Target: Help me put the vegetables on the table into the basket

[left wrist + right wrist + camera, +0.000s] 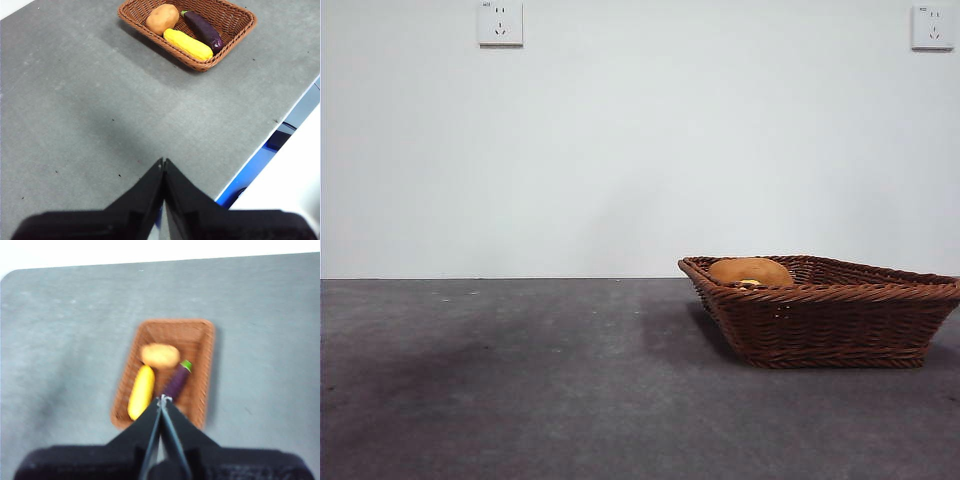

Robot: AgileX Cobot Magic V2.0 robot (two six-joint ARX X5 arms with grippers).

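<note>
Vegetables all sit inside the wicker basket [235, 22]: potato [162, 18], yellow corn-like piece [188, 44], eggplant [202, 28]. Your bench [75, 100] shows nothing left to collect. Left gripper [163, 161] and right gripper [163, 399] have fingers clenched, empty, so you look finished.

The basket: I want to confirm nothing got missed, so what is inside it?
Inside the basket lie a potato, a yellow piece and a purple eggplant. From the front, the rim hides all but the potato's top.
</note>
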